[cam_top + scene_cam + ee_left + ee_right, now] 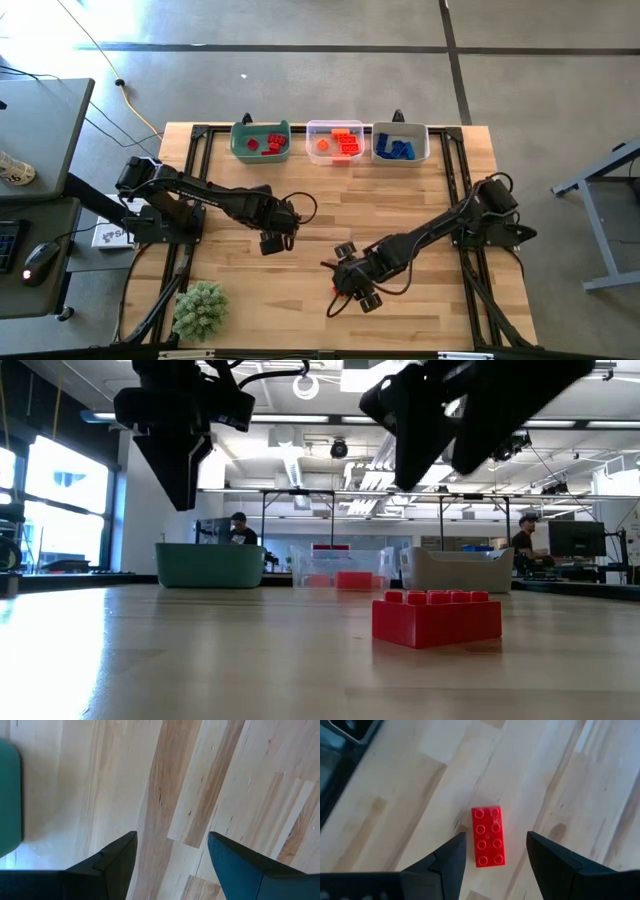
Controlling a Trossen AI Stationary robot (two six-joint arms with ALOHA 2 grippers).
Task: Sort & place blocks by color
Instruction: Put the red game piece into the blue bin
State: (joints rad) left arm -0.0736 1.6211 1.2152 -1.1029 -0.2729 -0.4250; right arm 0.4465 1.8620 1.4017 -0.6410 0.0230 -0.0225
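Note:
One red studded brick (489, 836) lies flat on the wooden table, studs up; it also shows in the low view (437, 618). My right gripper (496, 837) is open and hangs above it, one finger on each side of it, touching nothing; in the high view it is at the table's near middle (352, 280). My left gripper (272, 240) is open and empty above bare wood left of centre (172, 837). Red bricks lie in the green bin (261, 141), red and orange ones in the clear bin (335, 141), and blue ones in the grey bin (400, 143).
The three bins stand in a row at the table's far edge. A fuzzy green ball (200, 308) sits at the near left corner. Black frame rails run along the table's left and right sides. People sit at desks in the room beyond.

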